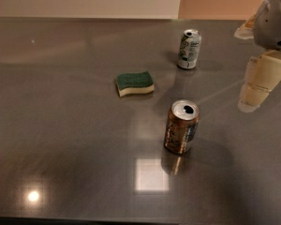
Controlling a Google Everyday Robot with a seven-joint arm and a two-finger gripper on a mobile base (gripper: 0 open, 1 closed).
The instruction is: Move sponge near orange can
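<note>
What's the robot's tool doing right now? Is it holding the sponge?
Tool: at the right edge, above the table; open or closed cannot be told. The sponge lies on the table, apart from it.

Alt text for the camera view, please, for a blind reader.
A green sponge lies on a grey table, apart from an upright orange can nearer the camera. A white can stands behind; the pincer hovers at right.
</note>
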